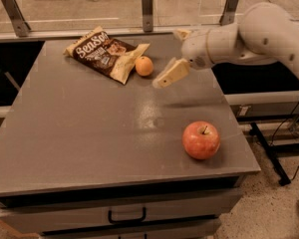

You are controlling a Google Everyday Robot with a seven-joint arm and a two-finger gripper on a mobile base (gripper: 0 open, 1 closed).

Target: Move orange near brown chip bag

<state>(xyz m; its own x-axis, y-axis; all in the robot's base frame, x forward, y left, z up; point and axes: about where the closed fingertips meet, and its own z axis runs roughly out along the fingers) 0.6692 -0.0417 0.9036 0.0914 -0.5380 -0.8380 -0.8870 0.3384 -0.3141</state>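
Note:
The small orange (pixel 144 65) lies on the grey table (pixel 79 133) and touches the right tip of the brown chip bag (pixel 102 53), which lies flat at the table's back. My gripper (pixel 175 54) hovers just right of the orange, apart from it. It is open and empty, with one tan finger (pixel 171 73) low near the table and the other (pixel 181 34) higher at the back.
A larger red apple (pixel 201 140) sits at the front right of the table. A glass railing with metal posts (pixel 147 4) runs behind the table. A drawer handle (pixel 126 216) shows below the front edge. The table's right edge is close to the apple.

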